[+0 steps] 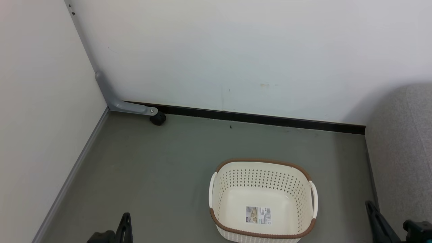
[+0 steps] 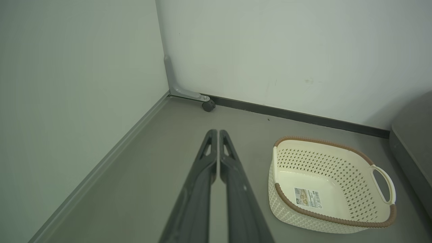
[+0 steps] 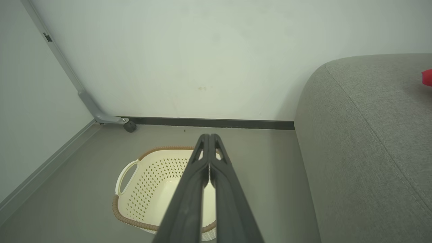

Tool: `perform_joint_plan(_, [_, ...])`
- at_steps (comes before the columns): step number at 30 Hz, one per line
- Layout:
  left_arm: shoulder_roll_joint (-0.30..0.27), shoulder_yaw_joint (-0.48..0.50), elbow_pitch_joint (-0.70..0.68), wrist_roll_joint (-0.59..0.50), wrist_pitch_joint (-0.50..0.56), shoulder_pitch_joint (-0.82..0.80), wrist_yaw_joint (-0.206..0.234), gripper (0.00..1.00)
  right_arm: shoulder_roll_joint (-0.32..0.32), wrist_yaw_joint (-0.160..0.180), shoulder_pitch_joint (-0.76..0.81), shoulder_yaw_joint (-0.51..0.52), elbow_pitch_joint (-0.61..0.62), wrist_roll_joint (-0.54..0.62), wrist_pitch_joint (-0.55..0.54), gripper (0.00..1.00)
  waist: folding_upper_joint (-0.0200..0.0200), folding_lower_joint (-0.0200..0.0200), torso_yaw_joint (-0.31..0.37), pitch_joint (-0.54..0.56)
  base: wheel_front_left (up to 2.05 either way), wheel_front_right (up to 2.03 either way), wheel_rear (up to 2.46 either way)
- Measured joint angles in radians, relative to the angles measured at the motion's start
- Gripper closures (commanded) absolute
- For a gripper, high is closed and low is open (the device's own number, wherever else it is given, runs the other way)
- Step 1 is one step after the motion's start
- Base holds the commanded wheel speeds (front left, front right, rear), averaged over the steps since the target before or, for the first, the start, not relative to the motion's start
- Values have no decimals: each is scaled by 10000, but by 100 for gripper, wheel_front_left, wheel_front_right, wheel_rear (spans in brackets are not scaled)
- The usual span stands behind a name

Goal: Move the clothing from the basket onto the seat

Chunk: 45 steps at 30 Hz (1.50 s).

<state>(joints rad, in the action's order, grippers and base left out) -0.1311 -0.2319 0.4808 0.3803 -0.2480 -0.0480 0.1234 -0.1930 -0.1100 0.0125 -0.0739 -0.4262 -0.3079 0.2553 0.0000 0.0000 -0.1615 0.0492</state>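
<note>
The cream-white basket (image 1: pixel 263 179) stands on the grey floor, its bare inside showing just the label (image 1: pixel 258 215). To its right is the grey sofa (image 1: pixel 401 145). A small patch of red clothing (image 3: pixel 428 77) lies on the sofa (image 3: pixel 364 135) at the right wrist view's right edge; which garment it is I cannot tell. My left gripper (image 1: pixel 126 219) is shut, low and left of the basket (image 2: pixel 324 141), and its fingertips (image 2: pixel 216 132) meet. My right gripper (image 3: pixel 209 136) is shut with nothing in it, right of the basket (image 3: pixel 158 148) and beside the sofa's end (image 1: pixel 369 204).
A grey metal leg (image 1: pixel 128 107) with a black caster wheel (image 1: pixel 158 118) sits in the corner where two white walls meet. A black baseboard (image 1: pixel 263 118) runs along the far wall. Open grey floor (image 1: pixel 152 168) lies left of the basket.
</note>
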Motion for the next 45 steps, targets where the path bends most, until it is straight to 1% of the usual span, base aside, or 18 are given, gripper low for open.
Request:
perform_joint_plan(2, [58,-12,138,13,6,185,-4,100,150,0,167,-21,-148,-13,-29,100,0,0,2,0,0,0,0])
perform_joint_plan(5, [75,69,174,138,102,210,-58,100,201,0,196,50,-173,-188,-107,100,0,0,18,-2,0,0,0])
perform_joint_plan(8, [88,213,174,539,236,209,-104,100,207,0,174,121,-173,-476,-255,100,0,0,55,-11,0,0,0])
perform_joint_plan(9, [92,309,169,738,303,208,-146,100,230,0,164,150,-173,-775,-347,100,0,0,93,-21,0,0,0])
perform_joint_plan(14, [134,453,138,1373,535,195,-284,100,303,-2,125,261,-165,-1513,-531,100,0,0,206,-52,0,0,0])
perform_joint_plan(16, [165,541,107,1808,631,185,-368,100,330,-2,117,353,-136,-1908,-660,100,0,0,259,-68,0,0,0])
perform_joint_plan(30, [276,970,-148,3452,1158,148,-717,100,523,-4,-48,654,42,-3703,-1183,100,0,0,486,-136,0,0,0])
perform_joint_plan(33, [314,1053,-209,3833,1258,145,-729,100,581,-4,-83,713,94,-4096,-1294,100,0,0,533,-152,0,0,0])
perform_joint_plan(34, [322,1091,-234,3904,1317,145,-811,100,594,-4,-93,731,109,-4205,-1321,100,0,0,549,-157,0,0,0])
perform_joint_plan(45, [408,1436,-497,5233,1705,91,-1074,100,734,-15,-238,959,309,-5637,-1745,100,0,0,724,-214,0,0,0])
